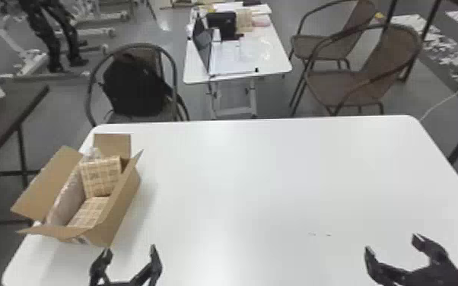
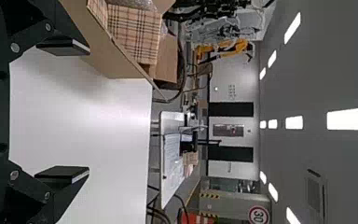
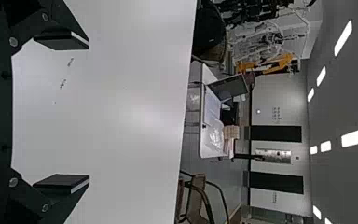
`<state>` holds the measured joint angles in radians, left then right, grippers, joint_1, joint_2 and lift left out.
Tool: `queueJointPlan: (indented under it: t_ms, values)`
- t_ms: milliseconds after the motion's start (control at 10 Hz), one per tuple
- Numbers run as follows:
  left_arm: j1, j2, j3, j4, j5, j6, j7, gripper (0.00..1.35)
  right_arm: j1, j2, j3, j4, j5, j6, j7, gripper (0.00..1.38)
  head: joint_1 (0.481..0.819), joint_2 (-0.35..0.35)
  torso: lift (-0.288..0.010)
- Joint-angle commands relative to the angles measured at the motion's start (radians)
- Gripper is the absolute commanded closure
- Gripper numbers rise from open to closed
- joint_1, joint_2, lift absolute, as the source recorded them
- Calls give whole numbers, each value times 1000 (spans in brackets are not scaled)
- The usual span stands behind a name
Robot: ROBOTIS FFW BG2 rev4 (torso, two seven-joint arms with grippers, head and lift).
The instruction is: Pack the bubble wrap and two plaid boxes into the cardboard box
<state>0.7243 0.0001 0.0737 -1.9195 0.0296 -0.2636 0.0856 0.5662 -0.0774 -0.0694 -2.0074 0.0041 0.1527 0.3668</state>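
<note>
1. My left gripper (image 1: pixel 129 251) and right gripper (image 1: pixel 392 244) are spread, empty.
2. At the table's (image 1: pixel 277 182) left: carton (image 1: pixel 123 207), flaps open.
3. Inside: far plaid box (image 1: pixel 101 177), near plaid box (image 1: pixel 89 213), bubble wrap (image 1: pixel 93 153).
4. I judge packing done, 0 items left.

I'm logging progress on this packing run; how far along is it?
One plaid box lies in the cardboard box; the other plaid box stands there, bubble wrap peeking out behind it. The left pincer and right pincer are open and empty. Packing looks done, nothing seems left; the flaps stand open, though closing isn't asked.
</note>
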Motion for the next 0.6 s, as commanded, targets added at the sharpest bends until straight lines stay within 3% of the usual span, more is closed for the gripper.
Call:
queueJointPlan:
  t_ms: [0, 300, 500]
  values:
    - [14, -3, -2, -32, -33, 32, -4, 369, 34, 21, -6, -36, 45, 11, -3, 268, 695, 134, -48]
    - [3, -3, -2, -33, -60, 17, -4, 369, 30, 39, -9, -37, 70, 16, -5, 268, 695, 121, -48]
    - [3, -3, 1, -32, -62, 7, -4, 369, 40, 76, -20, -48, 94, 14, -22, 268, 695, 116, -48]
